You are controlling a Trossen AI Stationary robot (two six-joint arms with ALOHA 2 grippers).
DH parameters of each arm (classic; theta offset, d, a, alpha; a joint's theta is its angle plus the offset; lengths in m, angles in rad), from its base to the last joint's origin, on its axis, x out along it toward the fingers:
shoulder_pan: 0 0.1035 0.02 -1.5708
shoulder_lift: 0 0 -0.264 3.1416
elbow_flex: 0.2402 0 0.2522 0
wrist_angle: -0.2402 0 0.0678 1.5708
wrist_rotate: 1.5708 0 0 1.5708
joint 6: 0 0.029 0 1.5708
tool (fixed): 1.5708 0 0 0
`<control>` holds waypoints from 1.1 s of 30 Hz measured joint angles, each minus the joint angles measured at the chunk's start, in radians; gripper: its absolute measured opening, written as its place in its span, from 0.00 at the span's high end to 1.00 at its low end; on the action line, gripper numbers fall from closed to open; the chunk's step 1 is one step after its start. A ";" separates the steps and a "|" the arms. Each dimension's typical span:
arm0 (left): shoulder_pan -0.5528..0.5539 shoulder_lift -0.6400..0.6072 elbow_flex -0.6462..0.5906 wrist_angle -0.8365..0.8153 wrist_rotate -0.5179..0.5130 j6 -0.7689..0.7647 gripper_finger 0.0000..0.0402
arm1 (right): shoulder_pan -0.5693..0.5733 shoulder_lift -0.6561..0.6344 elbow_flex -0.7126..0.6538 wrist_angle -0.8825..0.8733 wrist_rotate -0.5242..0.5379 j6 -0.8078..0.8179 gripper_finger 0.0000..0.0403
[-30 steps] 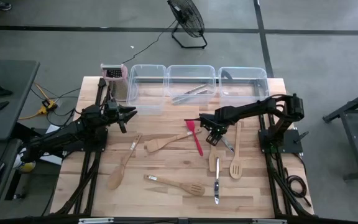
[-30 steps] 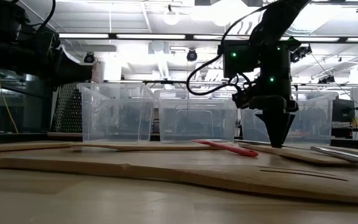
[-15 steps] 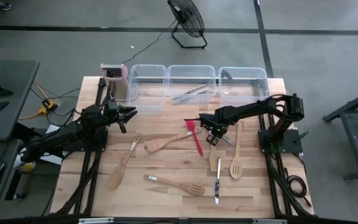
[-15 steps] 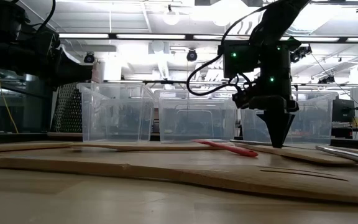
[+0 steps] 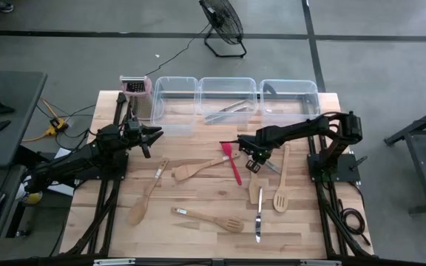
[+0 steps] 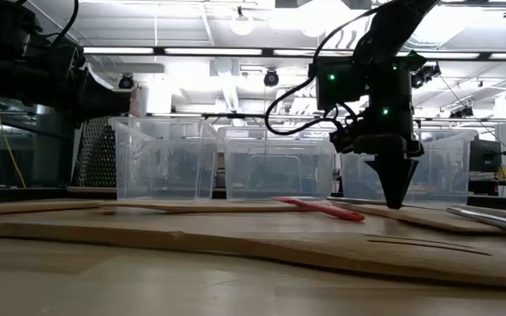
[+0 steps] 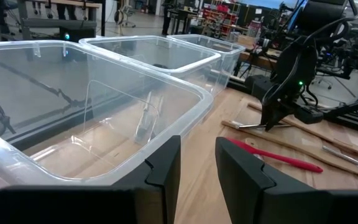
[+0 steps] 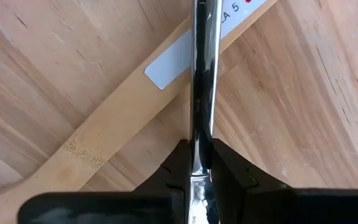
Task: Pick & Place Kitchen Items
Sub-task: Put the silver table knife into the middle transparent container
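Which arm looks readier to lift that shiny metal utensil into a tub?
The right. Its end effector is already shut on the metal utensil at the table's middle, while the left end effector waits beside the tubs.

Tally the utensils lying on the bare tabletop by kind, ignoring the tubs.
Wooden utensils: 5
Metal utensils: 2, one gripped by the right gripper
Red spatula: 1
Total: 8

Silvery utensil [image 8: 202,74] runs past the picture's edge; its type is unclear.
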 joint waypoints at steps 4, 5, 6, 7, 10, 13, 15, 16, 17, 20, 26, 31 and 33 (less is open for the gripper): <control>0.000 0.000 0.000 0.000 0.000 0.000 0.75 | 0.000 -0.010 -0.001 -0.009 0.003 -0.005 0.92; 0.000 0.000 0.000 0.000 0.000 0.000 0.75 | -0.003 -0.015 -0.001 -0.011 0.002 -0.009 0.92; 0.000 0.000 0.000 0.000 0.000 0.000 0.75 | -0.007 -0.021 0.000 -0.011 0.001 -0.012 0.92; 0.000 0.000 0.000 0.000 -0.001 0.000 0.75 | -0.008 -0.026 0.001 -0.008 0.001 -0.013 0.92; 0.000 0.000 0.000 0.000 -0.001 0.000 0.75 | -0.013 -0.054 0.001 0.002 0.003 -0.017 0.92; 0.000 0.000 0.000 0.000 -0.003 0.000 0.75 | -0.018 -0.082 0.002 0.026 0.005 -0.020 0.92; 0.000 0.000 0.000 0.000 -0.003 0.000 0.75 | -0.025 -0.097 0.003 0.036 0.005 -0.020 0.92; 0.000 0.000 0.000 0.000 -0.003 0.000 0.75 | -0.027 -0.104 0.003 0.040 0.005 -0.020 0.92; 0.000 0.000 0.000 0.000 -0.003 0.000 0.75 | -0.027 -0.111 0.003 0.046 0.005 -0.020 0.92; 0.000 0.000 0.000 0.000 -0.003 0.000 0.75 | -0.027 -0.140 0.003 0.067 0.011 -0.021 0.92; 0.000 0.000 0.000 0.000 -0.003 0.000 0.75 | -0.038 -0.230 0.023 0.074 0.003 -0.041 0.92; 0.000 0.000 0.000 0.000 -0.003 0.000 0.75 | -0.063 -0.259 0.133 0.006 0.006 -0.097 0.92; 0.000 0.000 0.000 0.000 -0.002 0.000 0.75 | -0.072 -0.259 0.179 -0.008 0.008 -0.123 0.92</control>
